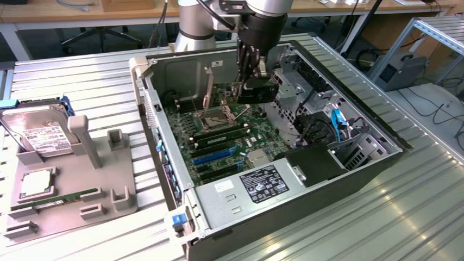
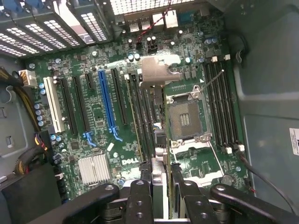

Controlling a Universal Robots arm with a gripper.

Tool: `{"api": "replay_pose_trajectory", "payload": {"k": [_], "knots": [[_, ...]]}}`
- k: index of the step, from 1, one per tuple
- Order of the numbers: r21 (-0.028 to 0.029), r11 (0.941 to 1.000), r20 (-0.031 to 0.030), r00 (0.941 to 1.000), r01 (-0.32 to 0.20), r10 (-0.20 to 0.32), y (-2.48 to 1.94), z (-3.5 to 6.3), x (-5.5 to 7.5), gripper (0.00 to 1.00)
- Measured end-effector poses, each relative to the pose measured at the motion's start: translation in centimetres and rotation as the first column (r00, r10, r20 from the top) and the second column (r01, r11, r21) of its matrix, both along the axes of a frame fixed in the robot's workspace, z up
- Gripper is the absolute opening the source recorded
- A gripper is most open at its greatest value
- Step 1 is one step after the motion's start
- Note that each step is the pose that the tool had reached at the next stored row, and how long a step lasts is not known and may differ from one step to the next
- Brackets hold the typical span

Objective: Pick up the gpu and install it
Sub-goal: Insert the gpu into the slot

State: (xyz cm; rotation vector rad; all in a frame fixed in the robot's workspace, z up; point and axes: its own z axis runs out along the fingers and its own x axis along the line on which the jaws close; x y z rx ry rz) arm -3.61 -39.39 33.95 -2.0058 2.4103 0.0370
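Quick status from my end: the pickup part looks done. The gripper [image 1: 254, 81] is down inside the open case [image 1: 348, 174] with its fingers clamped on the gpu [image 1: 255, 93], one on each flat face. On the wrist view I'm looking at the gpu [image 2: 156, 70] edge-on, running away from the gripper [image 2: 162, 186] with the silver bracket at the far end.

The install part isn't done, as far as I can judge. The card hangs above the motherboard [image 2: 93, 140], roughly over the strip just beside the CPU socket [image 2: 184, 116], and I don't see its edge down in any slot. The blue slot [image 2: 106, 105] sits off to one side of it with nothing in it.

Out on the grey tray [image 1: 73, 179], at the exterior view's left, the hard drive [image 1: 40, 136] and the memory stick [image 1: 62, 198] sit in their holders, well apart from the arm.
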Motion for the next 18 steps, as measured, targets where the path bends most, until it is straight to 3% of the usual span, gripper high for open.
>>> {"api": "replay_pose_trajectory", "payload": {"k": [9,18], "knots": [[0.0001,0.9988,0.0,0.9988,-0.049,0.049,-0.01,0.0,0.0,0.27],[0.0,0.9935,0.0,0.9935,-0.114,0.114,-0.02,0.0,0.0,0.27]]}}
